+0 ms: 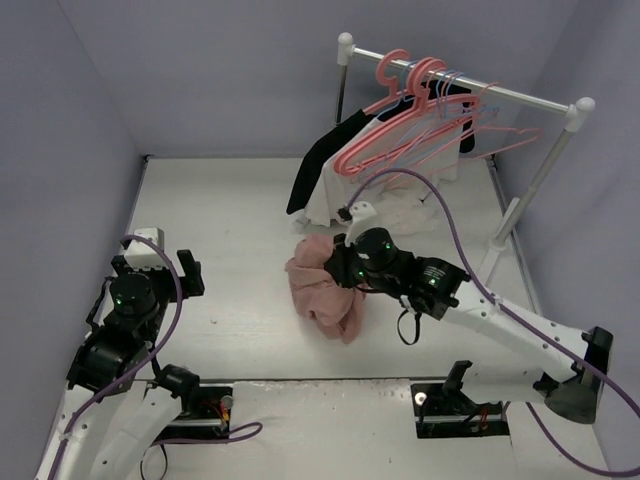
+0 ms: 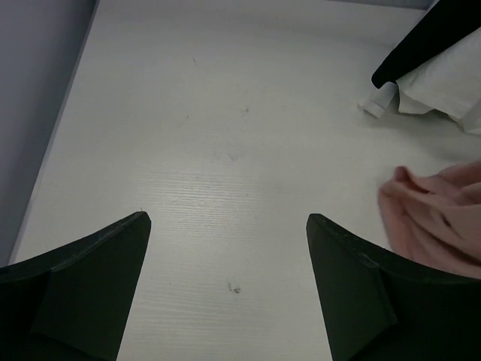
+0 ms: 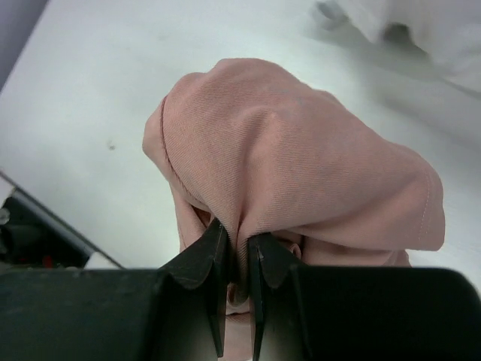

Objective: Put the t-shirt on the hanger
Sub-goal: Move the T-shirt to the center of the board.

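Right gripper [image 3: 239,244] clamped on the t-shirt [image 1: 318,280], in front of the rail [image 1: 470,85].

The white desk [image 1: 240,330] lies bare from the rail's left end out to the left wall. The t-shirt is bunched near the white garment [image 1: 400,210] draped under the rail, with one fold pinched between the right fingers. The hanger [image 1: 512,139], thin and pale pink, hangs on the rail. The left gripper [image 2: 228,222], fingers wide apart, hovers well left of the rail.

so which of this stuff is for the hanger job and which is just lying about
job: t-shirt, thin pale-pink hanger, right end effector pinching it
lying about: white garment, black garment, coral-pink hangers, rail
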